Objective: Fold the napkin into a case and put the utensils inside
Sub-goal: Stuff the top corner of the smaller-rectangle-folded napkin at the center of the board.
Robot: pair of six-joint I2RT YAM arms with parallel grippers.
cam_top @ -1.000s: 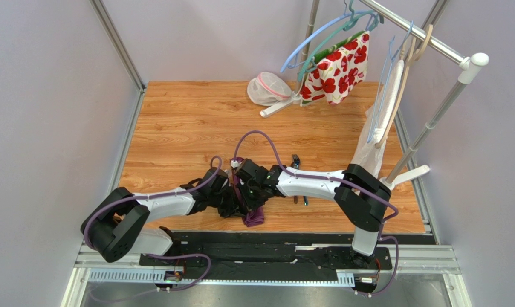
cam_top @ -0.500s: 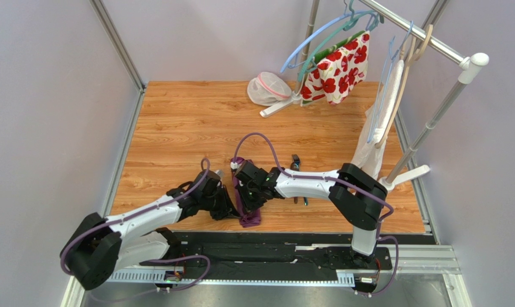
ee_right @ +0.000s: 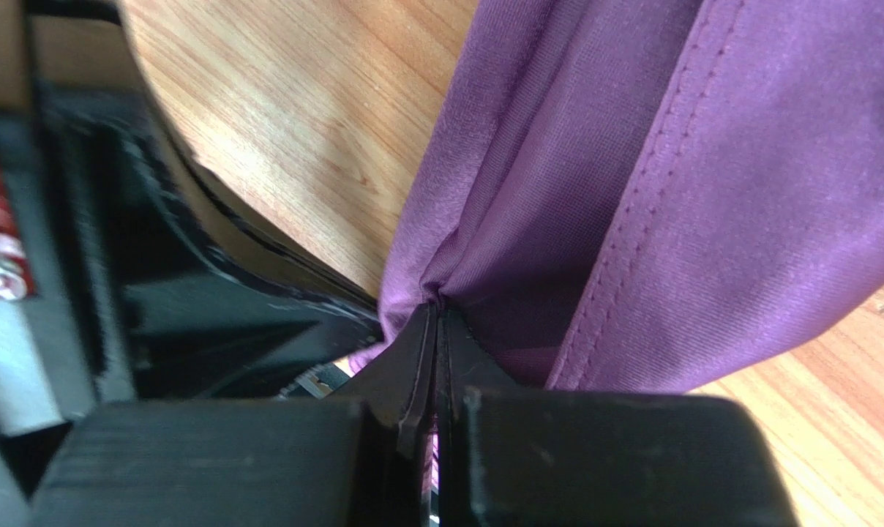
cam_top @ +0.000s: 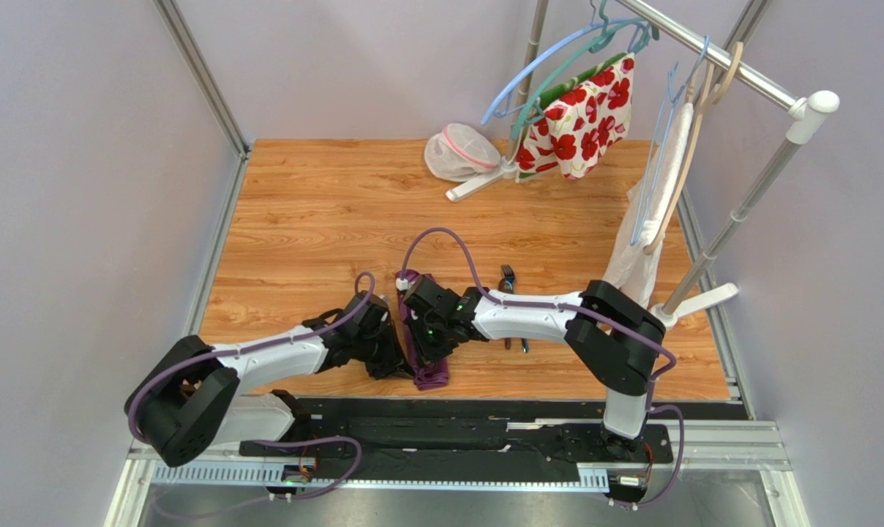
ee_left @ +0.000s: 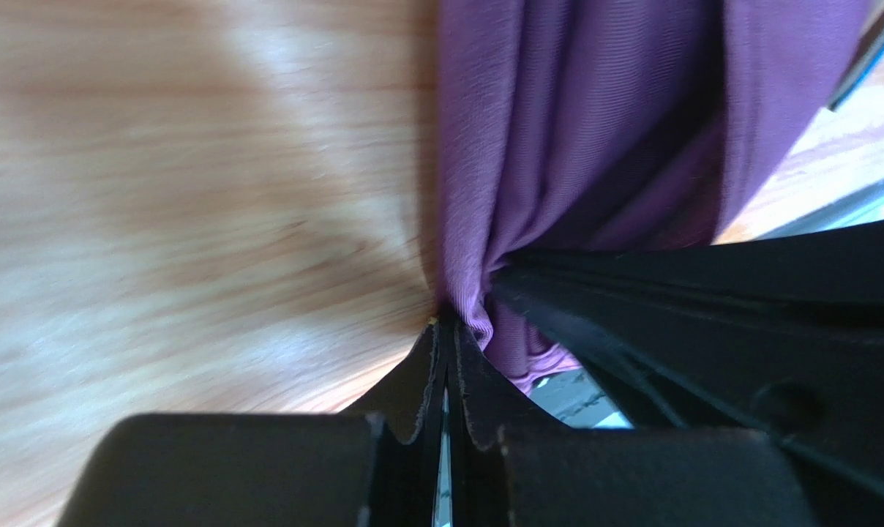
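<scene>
Arms (cam_top: 271, 357): two, meeting at 6 o'clock on the one table (cam_top: 304, 209). Grippers: two, left gripper (ee_left: 449, 329) and right gripper (ee_right: 435, 313). Napkin (cam_top: 432, 377): one. Utensils (cam_top: 508, 277): two, at 4 o'clock, partly hidden. Mesh pouch (cam_top: 454, 154): one, 12 o'clock. Floral cloth (cam_top: 581, 119): one, 1 o'clock. Hangers (cam_top: 545, 68): four discernible. Rack (cam_top: 743, 68): one. White garment (cam_top: 637, 258): one, 3 o'clock.

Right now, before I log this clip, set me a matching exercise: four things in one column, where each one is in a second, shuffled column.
Things:
1. napkin
2. mesh pouch
3. flowered cloth
4. utensils

Places:
A. hanging from the rail
B. lying on the table by the right arm
C. pinched by the left claw and the right claw
D. at the table's far edge

Pairs: 1-C, 2-D, 3-A, 4-B
</scene>
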